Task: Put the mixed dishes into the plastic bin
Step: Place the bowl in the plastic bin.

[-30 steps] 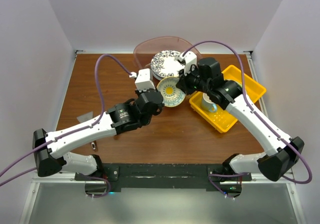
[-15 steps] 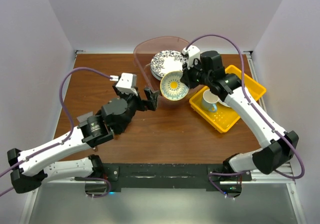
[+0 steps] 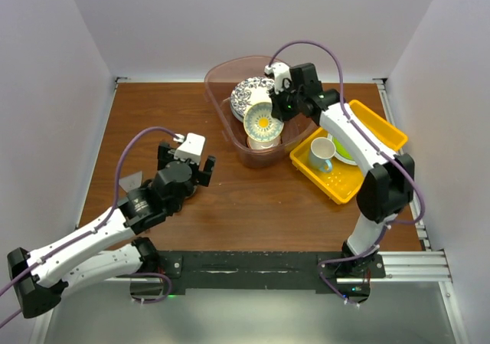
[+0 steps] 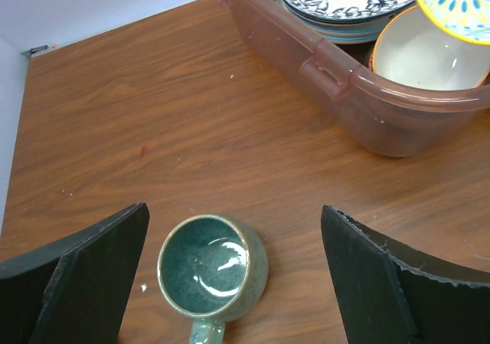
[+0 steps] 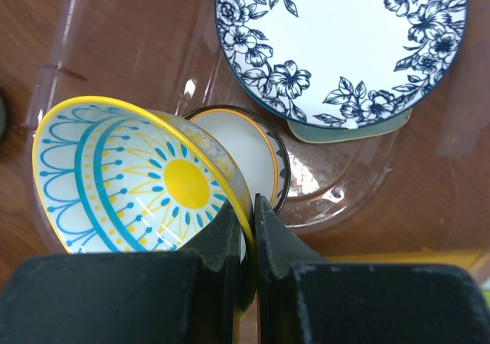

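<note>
Brown wood makes up the table [image 3: 153, 114], and at its far edge stands the pinkish see-through plastic bin [image 3: 217, 108]. Just to the right of the bin lies a yellow perforated tray [image 3: 383, 133], which holds a white mug [image 3: 321, 154] and a lime-green plate [image 3: 346, 152].

Inside the bin, a blue floral plate [image 5: 337, 37] tops a stack at the far end, and a pale green corner [image 5: 344, 133] shows from under it. The right gripper [image 5: 253, 206] has its fingers pressed onto the rim of a yellow-and-blue patterned bowl [image 5: 130, 183]. It holds the bowl tilted above the near end of the bin, partly over a small orange-rimmed bowl [image 5: 245, 149] on the bin floor.

The teal mug [image 4: 213, 266] stands upright on the table, outside the bin and apart from its wall. The left gripper [image 4: 235, 210] is above it with its fingers spread wide on either side, touching nothing.
</note>
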Motion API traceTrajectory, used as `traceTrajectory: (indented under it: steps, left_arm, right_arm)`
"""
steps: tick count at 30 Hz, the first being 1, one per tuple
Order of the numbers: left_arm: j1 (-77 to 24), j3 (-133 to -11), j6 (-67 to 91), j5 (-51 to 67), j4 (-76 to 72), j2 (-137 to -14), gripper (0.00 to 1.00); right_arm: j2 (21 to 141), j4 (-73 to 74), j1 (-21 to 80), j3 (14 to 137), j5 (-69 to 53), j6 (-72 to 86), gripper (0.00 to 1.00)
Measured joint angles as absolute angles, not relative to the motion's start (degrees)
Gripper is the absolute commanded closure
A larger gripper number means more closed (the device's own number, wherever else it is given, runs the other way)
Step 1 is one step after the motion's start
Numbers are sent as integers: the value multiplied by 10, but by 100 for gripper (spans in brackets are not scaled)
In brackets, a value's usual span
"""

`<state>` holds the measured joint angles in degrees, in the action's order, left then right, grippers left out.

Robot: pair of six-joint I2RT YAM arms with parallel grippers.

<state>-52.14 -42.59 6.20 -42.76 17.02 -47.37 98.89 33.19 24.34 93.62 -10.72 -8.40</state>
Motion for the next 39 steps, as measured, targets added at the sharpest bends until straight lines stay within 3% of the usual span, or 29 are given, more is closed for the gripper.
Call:
traceTrajectory:
  steps: [16, 25, 31, 39]
  left_arm:
    - [-521, -406, 57, -451, 177, -413, 0]
    - [-521, -405, 53, -452, 177, -413, 0]
    - [-521, -405, 53, -452, 177, -413, 0]
    - [-521, -405, 53, -451, 177, -412, 0]
  right_arm:
    - [1122, 359, 244, 995, -93, -117, 90]
    - [1129, 362, 244, 995, -55, -132, 78]
    - [1129, 359, 244, 995, -40, -136, 62]
    - [1129, 346, 242, 987, -26, -141, 49]
